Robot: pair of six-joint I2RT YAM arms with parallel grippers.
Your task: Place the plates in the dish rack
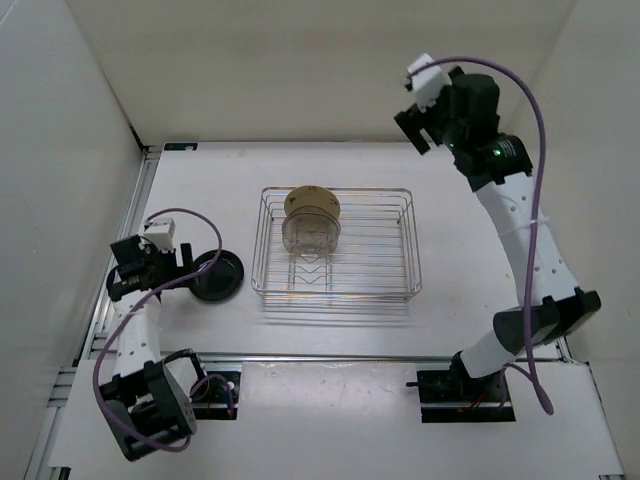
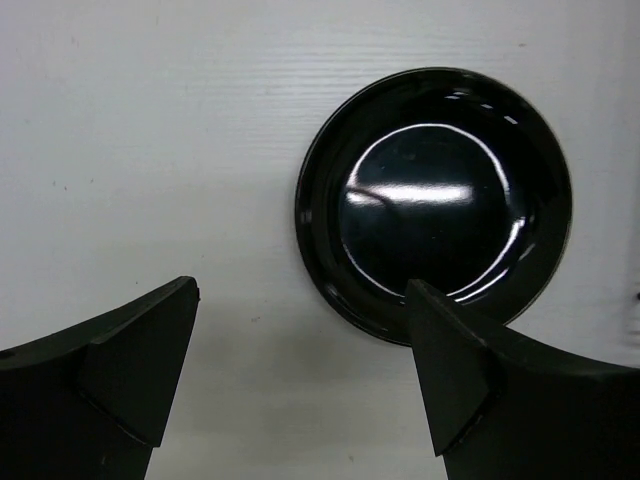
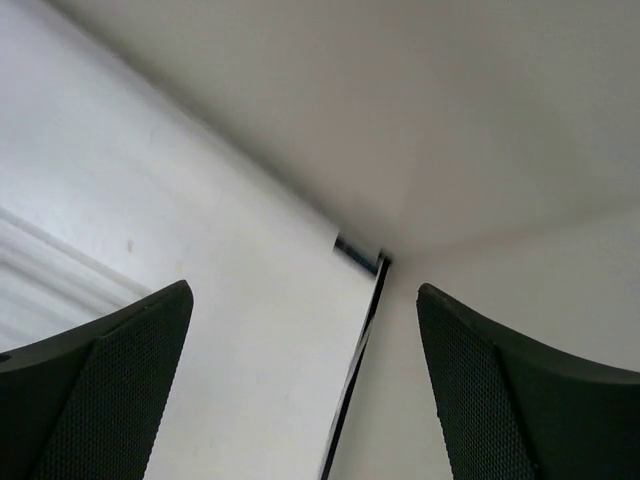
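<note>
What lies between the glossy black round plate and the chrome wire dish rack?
Only bare white table separates the glossy black plate and the chrome wire rack, as the top external view shows.

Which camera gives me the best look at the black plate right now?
Left wrist: the black plate fills much of the frame, nearly whole, flat on the table. Top external shows it small, left of the dish rack. Right wrist shows only walls and part of the table, no plate.
</note>
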